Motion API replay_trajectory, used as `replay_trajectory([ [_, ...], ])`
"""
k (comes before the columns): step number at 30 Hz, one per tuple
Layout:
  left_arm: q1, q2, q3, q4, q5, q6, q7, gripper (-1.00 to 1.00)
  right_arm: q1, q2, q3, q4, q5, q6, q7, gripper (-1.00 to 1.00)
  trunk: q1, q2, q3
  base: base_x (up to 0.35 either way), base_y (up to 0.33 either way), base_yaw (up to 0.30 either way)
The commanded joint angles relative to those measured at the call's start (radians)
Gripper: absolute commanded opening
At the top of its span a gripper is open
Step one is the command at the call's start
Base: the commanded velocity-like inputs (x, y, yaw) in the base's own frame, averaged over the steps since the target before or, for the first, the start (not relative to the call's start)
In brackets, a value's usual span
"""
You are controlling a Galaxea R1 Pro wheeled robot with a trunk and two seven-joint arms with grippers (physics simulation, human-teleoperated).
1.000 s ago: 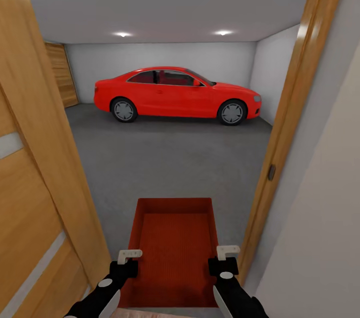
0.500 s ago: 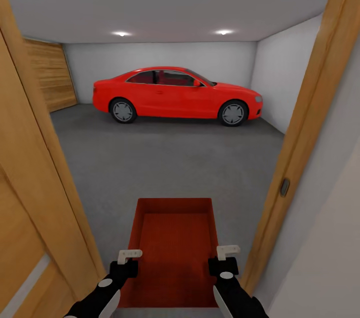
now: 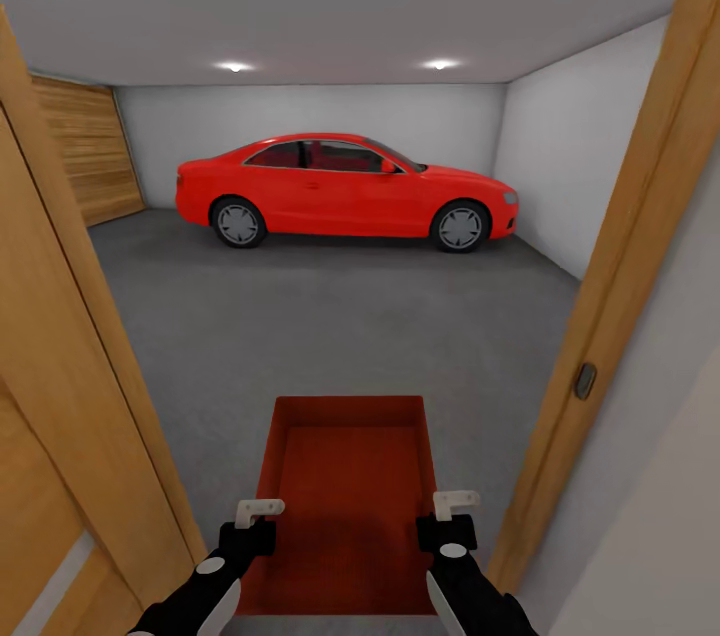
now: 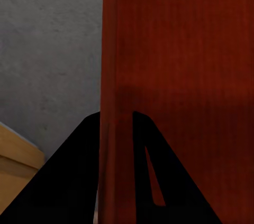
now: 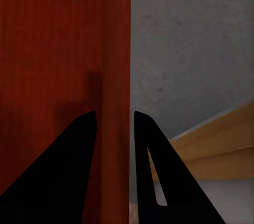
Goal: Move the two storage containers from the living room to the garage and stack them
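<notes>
No readable text, labels, brands or numbers anywhere.

Two glossy black arms here, each with a round white disc and a white panel along its side. The left gripper (image 3: 258, 513) and right gripper (image 3: 456, 504) carry pale cream, bracket-shaped tips. Up close, the fingers (image 4: 79, 176) taper as flat black wedges, one slotted.

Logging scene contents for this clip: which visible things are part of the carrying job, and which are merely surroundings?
Job:
- storage container, held by both side walls
- left gripper, clamped on its left wall
- right gripper, clamped on its right wall
- garage floor, grey concrete, where it goes

Surroundings:
- red car
- wooden door frame
- wooden panel door at back left
</notes>
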Motion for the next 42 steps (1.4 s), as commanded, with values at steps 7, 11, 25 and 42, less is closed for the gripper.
replay_trajectory([
  [7, -0.002, 0.002, -0.003, 0.004, 0.011, 0.003, 0.016, -1.00, -0.001, -0.016, 0.015, -0.004, 0.039, 0.009, -0.016, -1.00, 0.000, -0.001, -0.001, 0.030, 0.032, -0.002],
  [11, -0.002, 0.002, -0.003, 0.004, 0.008, 0.002, 0.017, -1.00, -0.001, -0.016, 0.015, -0.004, 0.040, 0.009, -0.016, -1.00, 0.000, -0.001, -0.001, 0.206, 0.005, 0.000],
  [25, -0.002, 0.002, -0.003, 0.004, 0.007, 0.002, 0.018, -1.00, -0.001, -0.016, 0.015, -0.004, 0.039, 0.009, -0.016, -1.00, 0.000, -0.001, -0.001, 0.070, 0.001, 0.000],
  [42, -0.002, 0.002, -0.003, 0.004, 0.007, 0.001, 0.018, -1.00, -0.001, -0.016, 0.015, -0.003, 0.039, 0.009, -0.016, -1.00, 0.000, -0.001, -0.001, 0.083, 0.003, -0.015],
])
